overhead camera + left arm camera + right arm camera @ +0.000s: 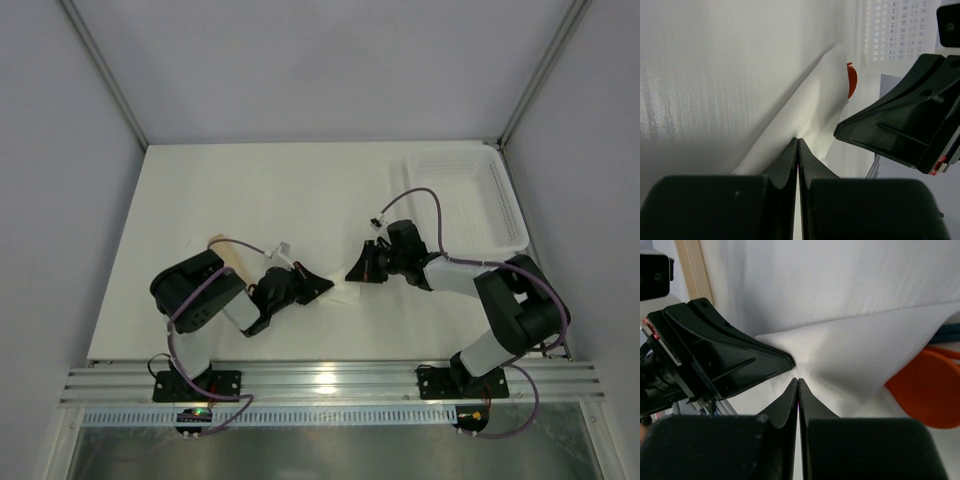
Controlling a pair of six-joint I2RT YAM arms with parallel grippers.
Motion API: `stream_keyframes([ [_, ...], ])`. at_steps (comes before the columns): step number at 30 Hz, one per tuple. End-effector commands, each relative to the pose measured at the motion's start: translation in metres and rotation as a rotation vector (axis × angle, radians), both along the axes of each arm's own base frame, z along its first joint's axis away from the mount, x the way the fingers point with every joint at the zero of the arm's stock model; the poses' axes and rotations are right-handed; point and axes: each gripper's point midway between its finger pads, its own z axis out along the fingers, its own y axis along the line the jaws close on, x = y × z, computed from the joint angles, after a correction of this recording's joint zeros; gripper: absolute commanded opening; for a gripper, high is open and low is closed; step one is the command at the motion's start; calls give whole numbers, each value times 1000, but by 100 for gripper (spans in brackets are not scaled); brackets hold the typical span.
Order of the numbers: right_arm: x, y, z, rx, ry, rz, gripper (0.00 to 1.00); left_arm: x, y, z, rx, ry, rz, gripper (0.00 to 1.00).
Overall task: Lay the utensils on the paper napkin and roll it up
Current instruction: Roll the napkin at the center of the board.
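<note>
Reaching toward each other over the white table (250, 190), the two arms meet a little to the right of its middle in the top view. The left gripper (326, 285) points to the right and the right gripper (352, 272) points to the left, with their tips very near to each other. Just below these tips lies the paper napkin (347, 294), which shows only as a small white lump. A pale tan stick (232, 250) lies beside the left arm and is partly hidden by it. A white mesh basket (510, 200) stands in the far right corner, well apart from the napkin.

In the left wrist view the left gripper's own fingers (785, 165) are pressed together with no gap. Their tips are at the near end of the napkin, but it cannot be told whether paper is caught between them. The napkin is a long, loosely folded shape that runs away from the tips. An orange utensil (852, 80) pokes out at its far end. The right gripper is dark and close at the right side.

In the right wrist view the right gripper's fingers (812, 407) are also fully closed, and their tips are over the napkin's creased middle. Whether they pinch the sheet cannot be told. The left gripper comes in from the left, with its tip at the napkin's edge. The orange utensil lies at the right, partly under the fold.
</note>
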Motion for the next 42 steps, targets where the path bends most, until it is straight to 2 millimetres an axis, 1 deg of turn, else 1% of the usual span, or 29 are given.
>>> stream_keyframes([
  [1,27,23,29,122,-88,16,4,-44,51,-87,325,207,-18,0],
  [7,32,29,17,147,-72,15,4,-43,50,-83,334,196,-22,0],
  [8,31,29,9,142,-50,14,4,-43,50,-83,335,195,-23,0],
  [12,27,27,-5,136,-27,7,4,-42,49,-81,335,191,-23,0],
  [15,22,22,-18,106,-1,-13,4,-42,49,-78,338,175,-32,0],
  [17,21,19,-25,90,11,-18,4,-40,48,-72,335,152,-33,0],
  [20,20,16,-34,63,30,-25,4,-38,48,-57,313,108,-34,0],
  [21,20,17,-35,59,30,-24,4,-38,49,-52,307,93,-36,0],
  [22,21,16,-36,57,29,-28,4,-37,48,-39,288,58,-36,0],
  [24,21,16,-37,55,31,-27,4,-37,50,-28,293,17,-42,0],
  [25,22,16,-38,52,33,-27,4,-36,50,-17,287,-5,-43,0],
  [27,21,16,-39,53,35,-23,4,-33,51,-7,303,-44,-53,0],
  [28,21,17,-40,55,41,-21,3,-31,49,4,289,-67,-51,0],
  [30,20,17,-40,58,41,-17,4,-32,50,5,302,-69,-57,0],
  [34,20,16,-38,55,36,-17,4,-34,43,11,267,-81,-84,0],
  [35,20,17,-38,53,33,-15,4,-35,42,6,268,-75,-92,0],
  [39,20,17,-39,50,38,-13,4,-33,32,12,223,-100,-115,0],
  [42,19,16,-41,46,42,-13,4,-27,26,14,219,-116,-117,0],
])
